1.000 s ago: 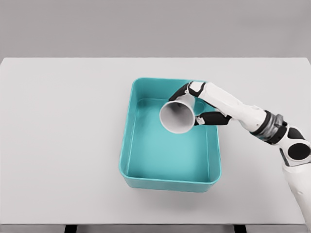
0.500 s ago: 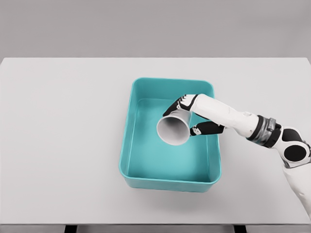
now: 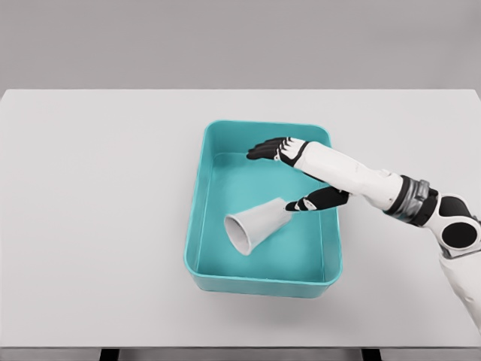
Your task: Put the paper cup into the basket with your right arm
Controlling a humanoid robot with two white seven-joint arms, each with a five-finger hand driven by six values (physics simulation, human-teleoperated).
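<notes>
One white paper cup [image 3: 253, 223] lies on its side inside the teal rectangular plastic basket [image 3: 197, 226] w/ mouth facing front-left, while the right hand [image 3: 289, 171] hovers above, fingers spread & holding nothing, i.e. consistent w/ release.

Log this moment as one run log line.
right hand: open, over basket | paper cup: on its side inside basket | left arm: not in view

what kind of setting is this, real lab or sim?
Likely a simulated tabletop test scene: flat render, a plain white table, blank grey backdrop, only a teal plastic basket holding a tipped white paper cup, and the white robot right hand open above it.
</notes>
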